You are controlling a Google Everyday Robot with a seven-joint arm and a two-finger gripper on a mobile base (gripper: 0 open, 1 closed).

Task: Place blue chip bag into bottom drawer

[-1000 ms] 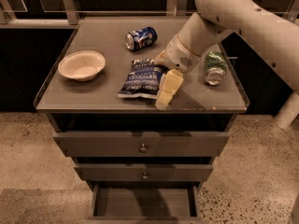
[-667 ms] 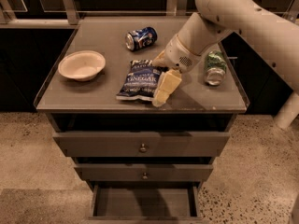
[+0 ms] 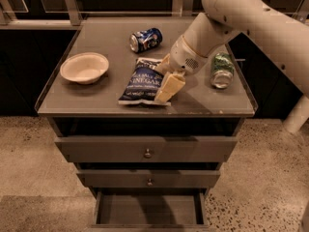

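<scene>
Camera view shows you the crinkly dark-blue foil chip bag lying flat on the grey cabinet top, near its front edge. The cream two-finger gripper is down at the bag's 3 o'clock edge, overlapping it; it is still apart, not yet clamped on the foil. The shallow grey bottom drawer stands pulled out at 6 o'clock, beneath two knobbed drawers. Likely risks: a thin edge pinch could slip off the slick foil, or a push could slide the bag toward the cream round bowl at 9 o'clock. A swing of the white arm could knock the dented blue soda can at the bag's 12 o'clock or the green can at the gripper's 3 o'clock.
</scene>
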